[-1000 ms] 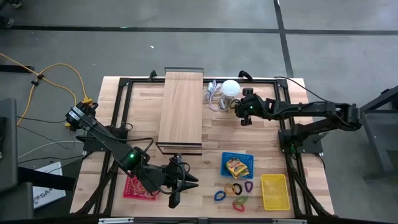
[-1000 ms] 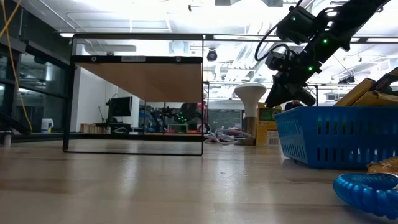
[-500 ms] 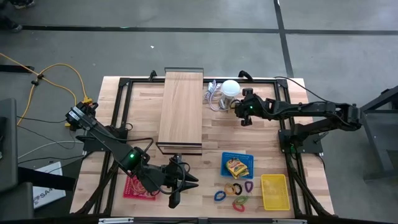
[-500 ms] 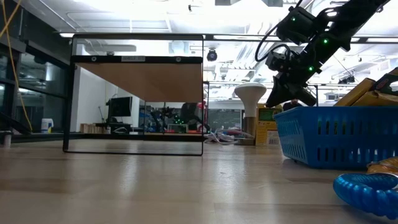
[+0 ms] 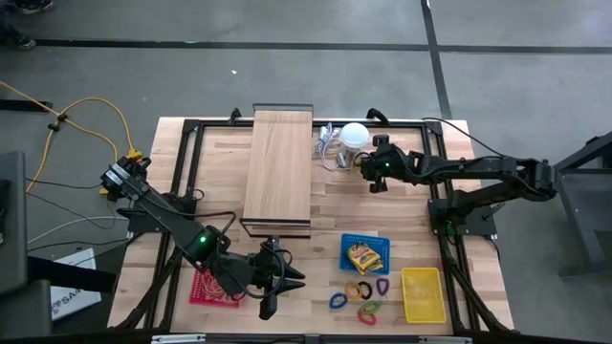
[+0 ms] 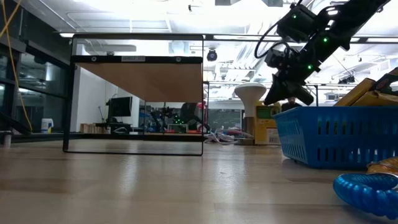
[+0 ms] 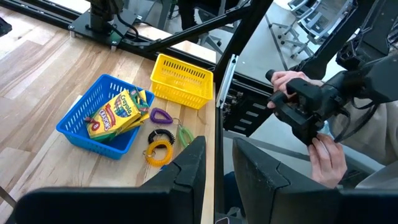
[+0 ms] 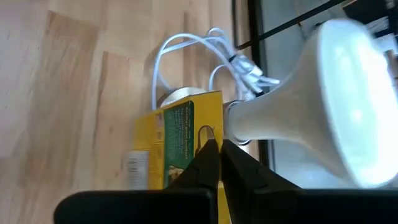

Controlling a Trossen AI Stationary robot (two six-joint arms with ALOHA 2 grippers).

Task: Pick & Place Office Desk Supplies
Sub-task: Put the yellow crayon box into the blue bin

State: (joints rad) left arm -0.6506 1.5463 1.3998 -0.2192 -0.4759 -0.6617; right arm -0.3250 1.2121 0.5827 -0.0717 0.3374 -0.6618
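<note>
Wooden table (image 5: 220, 205) carries blue basket (image 5: 364, 254), yellow basket (image 5: 422, 294), loop clips (image 5: 360, 290), red basket (image 5: 203, 286)

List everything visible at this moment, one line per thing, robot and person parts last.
Wooden board: one, pale, raised on a black frame at table centre.
White lamp: one, white with a pale cable, far edge beside the board.
Yellow box: one, yellow and green, next to the lamp base.
Blue basket: one, near right, holding a crayon pack.
Yellow basket: one, right of the loop clips.
Loop clips: several, blue, orange, purple, red, green, loose below the blue basket.
Red basket: one, near left.
Left gripper: near edge, jaws open.
Right gripper: beside the lamp, jaws shut.
Person's hands: holding a dark device past the table.
</note>
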